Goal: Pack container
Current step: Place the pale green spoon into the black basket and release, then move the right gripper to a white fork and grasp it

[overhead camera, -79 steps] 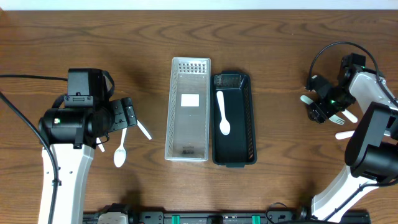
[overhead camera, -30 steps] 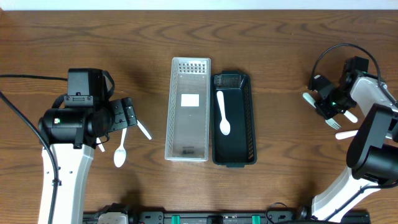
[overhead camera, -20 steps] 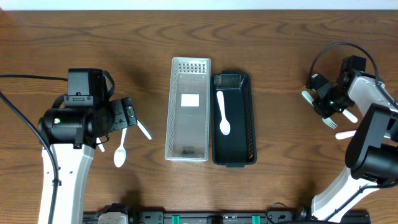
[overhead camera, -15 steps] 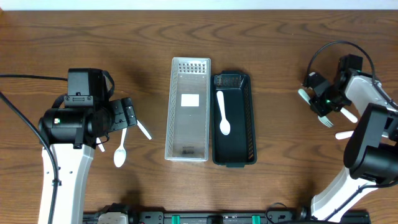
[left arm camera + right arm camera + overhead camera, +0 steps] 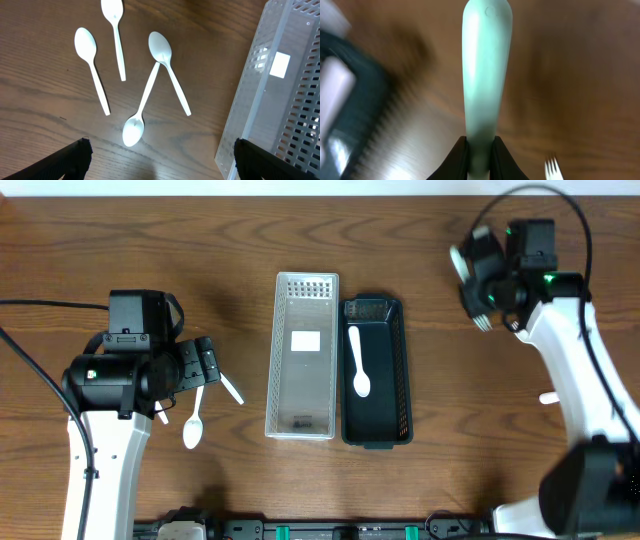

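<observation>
I'm seeing the right jaws pinching the fork (image 5: 485, 75) by its handle; the left jaws are gaping, empty.

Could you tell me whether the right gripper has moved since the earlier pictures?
Yes. The right gripper, shut on a fork, has moved up-frame and left, toward the black container.
</observation>
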Controlling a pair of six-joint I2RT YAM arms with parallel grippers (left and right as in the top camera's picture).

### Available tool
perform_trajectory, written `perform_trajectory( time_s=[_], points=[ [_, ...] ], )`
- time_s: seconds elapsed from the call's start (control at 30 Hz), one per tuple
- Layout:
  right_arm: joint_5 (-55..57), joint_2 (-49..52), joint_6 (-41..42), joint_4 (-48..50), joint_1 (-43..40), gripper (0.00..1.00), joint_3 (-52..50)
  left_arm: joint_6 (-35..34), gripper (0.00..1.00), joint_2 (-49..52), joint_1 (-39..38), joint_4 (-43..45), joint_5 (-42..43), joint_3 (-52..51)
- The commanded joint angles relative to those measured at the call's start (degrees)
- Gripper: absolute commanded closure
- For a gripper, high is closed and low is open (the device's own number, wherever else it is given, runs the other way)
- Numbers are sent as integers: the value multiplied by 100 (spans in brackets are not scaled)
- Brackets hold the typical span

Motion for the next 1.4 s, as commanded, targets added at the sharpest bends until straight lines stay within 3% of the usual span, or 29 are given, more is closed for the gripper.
perform_trajectory(
  time_s=[0.0,0.3,0.6,0.7,0.8,0.87,1.17,1.37],
  points=[
    [468,-280,1893,-90,678,99,46,-55,7,33,26,4,-70,94],
    [824,162,4339,-734,2214,99,37,-55,7,33,26,2,-70,94],
    [791,1187,4712,-1080,2629,99,33,-55,7,33,26,0,-70,94],
    [713,1405,4603,-1086,2634,95,33,-55,7,33,26,2,-72,94],
    [693,1443,4336,-1062,2634,65,33,-55,7,33,26,2,-72,94],
    [691,1429,4089,-975,2634,56,35,-52,7,33,26,7,-72,94],
    [695,1082,2743,-966,2441,55,433,-37,7,33,26,24,-74,94],
    [1045,422,1329,-1049,1340,48,1093,15,7,33,26,17,-205,94]
  ],
)
